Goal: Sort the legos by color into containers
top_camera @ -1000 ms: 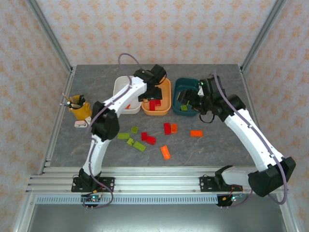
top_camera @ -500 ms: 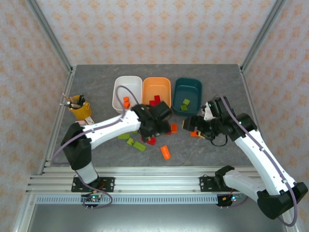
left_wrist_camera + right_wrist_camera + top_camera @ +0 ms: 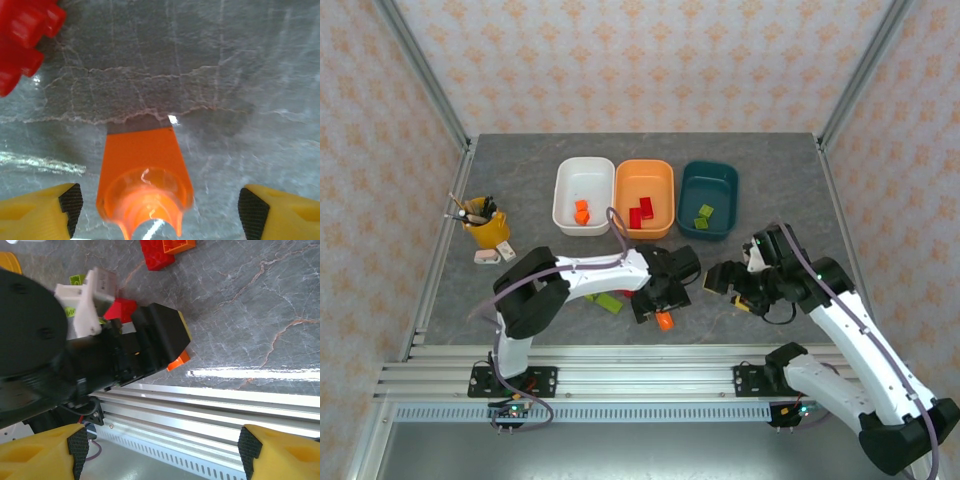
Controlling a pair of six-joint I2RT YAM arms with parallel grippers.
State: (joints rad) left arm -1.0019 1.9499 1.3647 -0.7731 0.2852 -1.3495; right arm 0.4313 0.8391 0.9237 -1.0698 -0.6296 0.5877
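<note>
**Left gripper astride a loose orange brick; right gripper open and empty**

Top view. Three tubs stand side by side on the far part of the grey table [image 3: 520,160]: the white tub [image 3: 585,182], the orange tub [image 3: 645,185] and the dark teal tub [image 3: 708,185]. The white tub holds two sorted orange bricks [image 3: 581,210], the orange tub holds red bricks [image 3: 640,214], and the dark teal tub holds green bricks [image 3: 705,213]. A yellow cup of pens [image 3: 486,230] stands near the table's left edge.

The left arm lies low across the near middle of the table. The left gripper [image 3: 660,303] is over a loose orange brick [image 3: 664,321], and a lime-green brick [image 3: 608,302] lies on the table beside the arm. The right gripper [image 3: 722,279] hangs near the left one, on its right.

Left wrist view. The yellow fingertips [image 3: 40,212] stand wide apart. The loose orange brick lies flat on the table between them with a clear gap on each side — nothing is grasped. A red brick [image 3: 22,35] lies beyond it at upper left.

Right wrist view. The jaws are spread fully and nothing sits between them. The camera faces the black body of the left gripper, and a corner of the loose orange brick shows beneath it. Another red brick [image 3: 156,254] lies farther off, and the aluminium rail [image 3: 215,405] runs along the table's near edge.
</note>
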